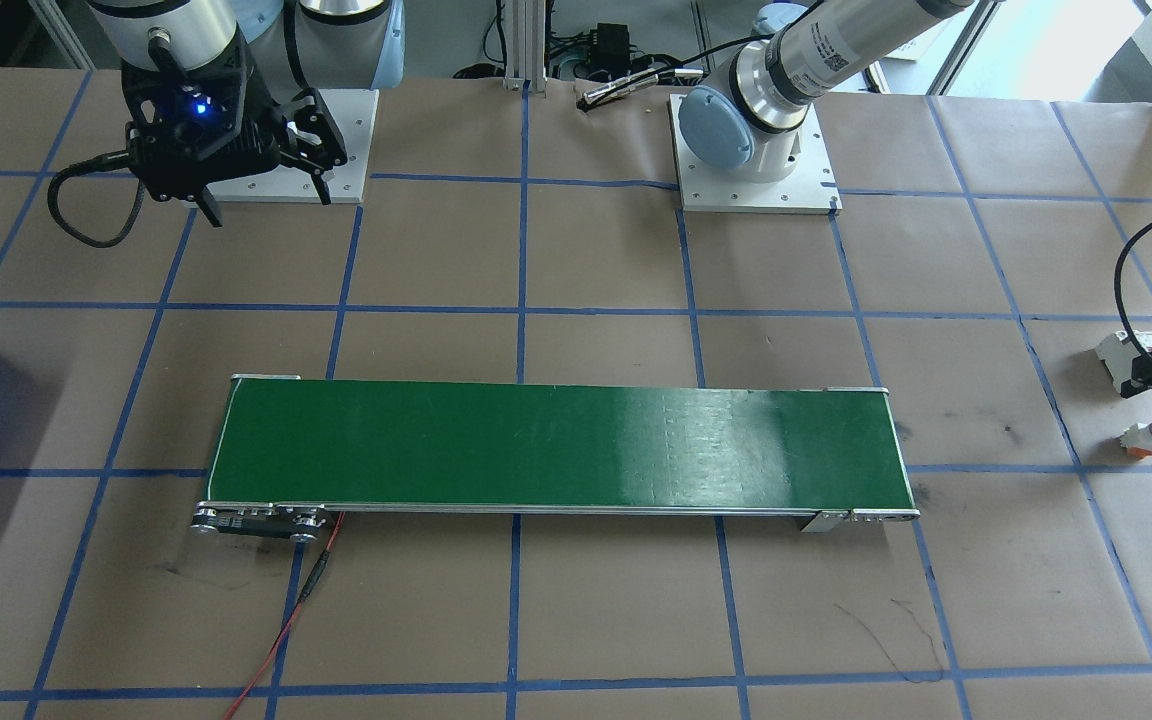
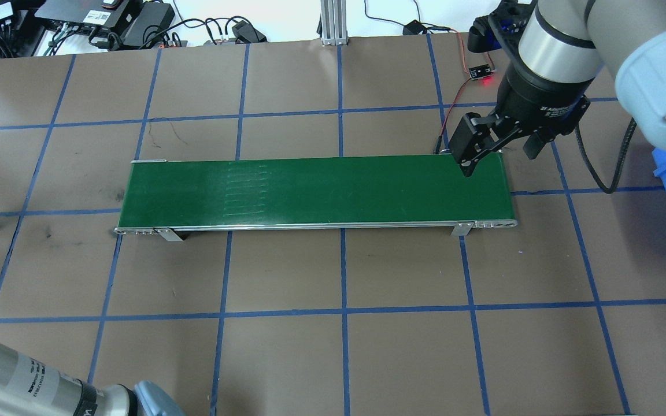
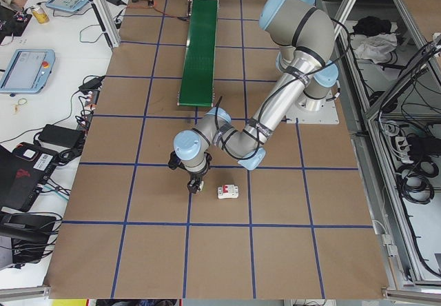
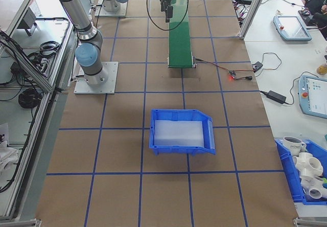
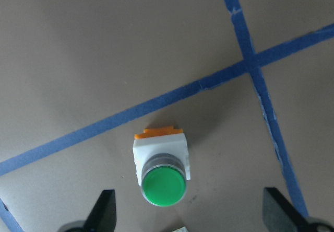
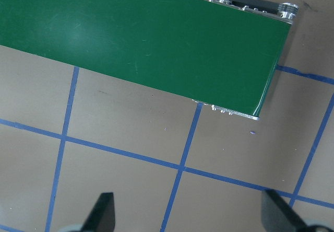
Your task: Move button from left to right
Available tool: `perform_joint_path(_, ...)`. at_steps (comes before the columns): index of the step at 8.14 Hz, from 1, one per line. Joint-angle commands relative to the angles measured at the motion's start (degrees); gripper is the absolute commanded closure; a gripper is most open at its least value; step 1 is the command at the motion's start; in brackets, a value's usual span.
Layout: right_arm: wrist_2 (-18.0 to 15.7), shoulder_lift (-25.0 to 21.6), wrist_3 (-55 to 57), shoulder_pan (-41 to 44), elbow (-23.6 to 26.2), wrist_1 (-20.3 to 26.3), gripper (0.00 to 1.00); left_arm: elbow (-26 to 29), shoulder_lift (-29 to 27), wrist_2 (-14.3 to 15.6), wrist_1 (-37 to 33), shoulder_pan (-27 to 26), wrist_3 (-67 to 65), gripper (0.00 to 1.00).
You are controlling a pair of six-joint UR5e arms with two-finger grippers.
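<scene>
Where the exterior right view looks along the table, a blue bin (image 4: 181,131) sits on the brown paper near the camera, holding a pale whitish block (image 4: 177,133) that fills most of its floor. A second blue bin (image 4: 301,172) at that view's lower right corner holds white pipe fittings (image 4: 305,168). The overhead view catches only an edge of the first bin at its right side, and the front-facing view only a blue corner at its left edge; neither shows the contents.

The button (image 5: 162,164) lies on its side on the paper at the robot's left end of the table, well apart from the green conveyor belt (image 1: 556,445). The left wrist camera shows it large: green cap toward the camera, white body, orange base toward a blue tape line. The left gripper (image 5: 190,216) hangs over it with jaws spread wide, one fingertip to each side of the button and neither touching it. In the front-facing view the button (image 1: 1151,437) is small at the right edge, with a white circuit breaker (image 1: 1126,358) just beyond it; the overhead view shows almost nothing of either.

The right gripper (image 2: 498,151) hovers above the belt's right end, jaws wide and holding nothing. Its wrist camera sees the belt's end, bare paper and tape lines.
</scene>
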Motion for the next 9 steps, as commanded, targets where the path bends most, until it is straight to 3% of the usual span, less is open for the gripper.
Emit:
perform_joint_path(1,-0.2,0.1,-0.1,0.0,0.0,0.0,0.00,0.2,-1.6,0.0,2.8,0.0,0.3,0.00)
perform_joint_path(6,-0.1,0.1,-0.1,0.1,0.1,-0.1,0.00,0.1,-2.8,-0.1,3.0,0.0,0.2,0.00)
perform_joint_path(7,-0.2,0.1,-0.1,0.0,0.1,0.0,0.00,-0.1,-2.8,-1.7,5.4,0.0,0.2,0.00)
perform_joint_path(8,-0.3,0.2,-0.1,0.1,0.0,0.0,0.00,-0.5,-2.8,-6.1,7.2,0.0,0.9,0.00)
perform_joint_path(9,-0.4,0.2,-0.1,0.0,0.1,0.0,0.00,-0.4,-2.8,-6.4,7.3,0.0,1.3,0.04)
